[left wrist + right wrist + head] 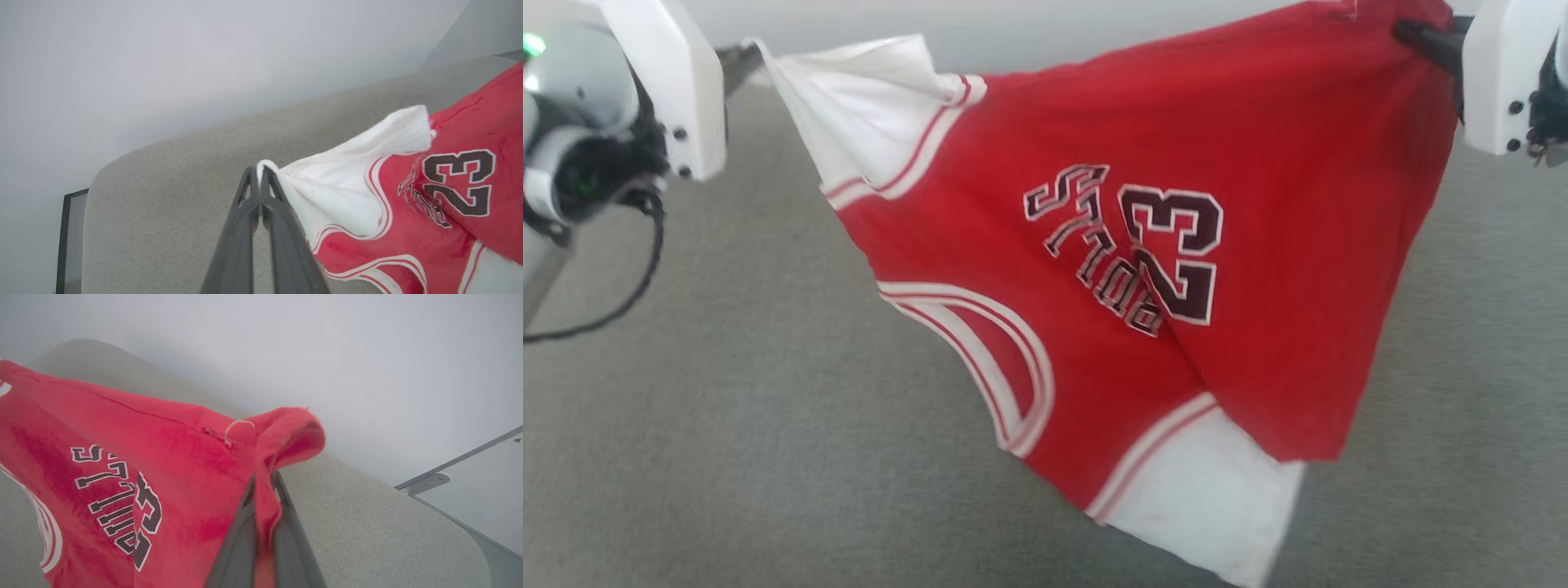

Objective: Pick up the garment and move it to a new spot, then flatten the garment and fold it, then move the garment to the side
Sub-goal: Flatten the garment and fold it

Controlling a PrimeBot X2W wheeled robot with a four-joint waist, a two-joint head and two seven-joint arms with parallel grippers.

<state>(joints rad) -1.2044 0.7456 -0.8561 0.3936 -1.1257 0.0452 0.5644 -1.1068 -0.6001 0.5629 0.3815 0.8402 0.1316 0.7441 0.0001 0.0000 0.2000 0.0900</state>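
Both arms (666, 90) (1499, 77) aloft, jaws tight.

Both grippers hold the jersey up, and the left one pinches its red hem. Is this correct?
Not quite. The left gripper pinches the white sleeve of the jersey, not the red hem; the left wrist view shows it. The rest stands.

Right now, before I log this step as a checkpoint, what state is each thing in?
garment: lifted, spread in the air, lower part hanging loose.
left end effector: shut on the garment's white sleeve.
right end effector: shut on the garment's red edge.
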